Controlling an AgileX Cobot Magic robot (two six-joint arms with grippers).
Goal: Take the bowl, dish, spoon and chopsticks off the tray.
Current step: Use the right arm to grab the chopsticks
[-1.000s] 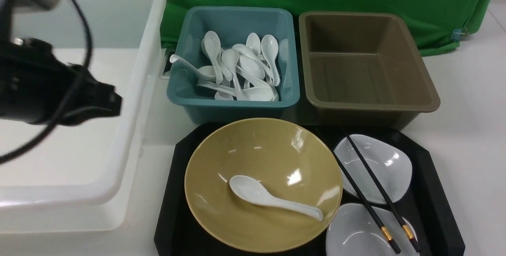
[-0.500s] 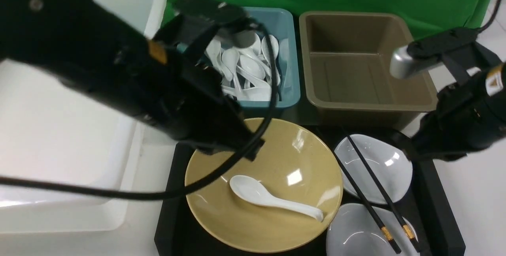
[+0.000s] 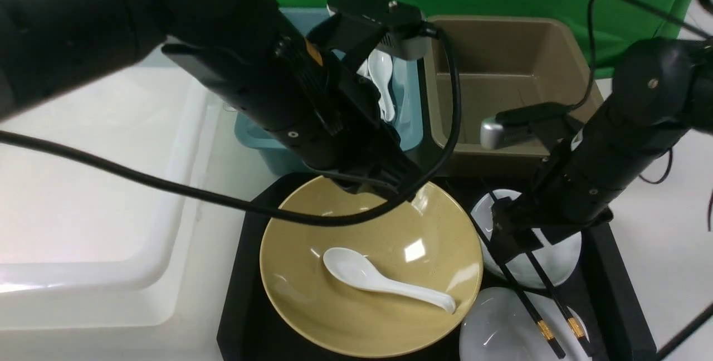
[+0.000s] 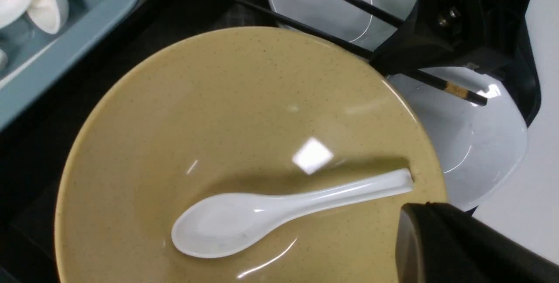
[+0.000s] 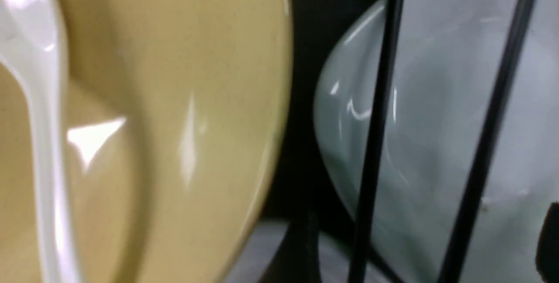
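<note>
The mustard bowl [image 3: 390,227] sits on the left of the black tray [image 3: 245,294] with the white spoon [image 3: 356,269] lying inside it. Two white dishes [image 3: 562,255] [image 3: 496,327] fill the tray's right side, and the black chopsticks [image 3: 545,330] lie across both. My left gripper [image 3: 390,185] hangs shut and empty over the bowl's far rim; in the left wrist view it [image 4: 419,239] is near the spoon's handle [image 4: 393,184]. My right gripper [image 3: 523,238] stands open low over the far dish, astride the chopsticks [image 5: 375,134]; one finger [image 5: 551,243] shows at the frame's edge.
A teal tub [image 3: 262,138] holding several white spoons stands behind the tray, mostly hidden by my left arm. An empty brown tub [image 3: 501,82] is beside it. A large white bin [image 3: 111,183] takes up the left side. Green cloth hangs at the back.
Both arms have swung in over the tray: the left from the white bin to the bowl's far rim, the right from the tray's right side down onto the far dish and chopsticks.
</note>
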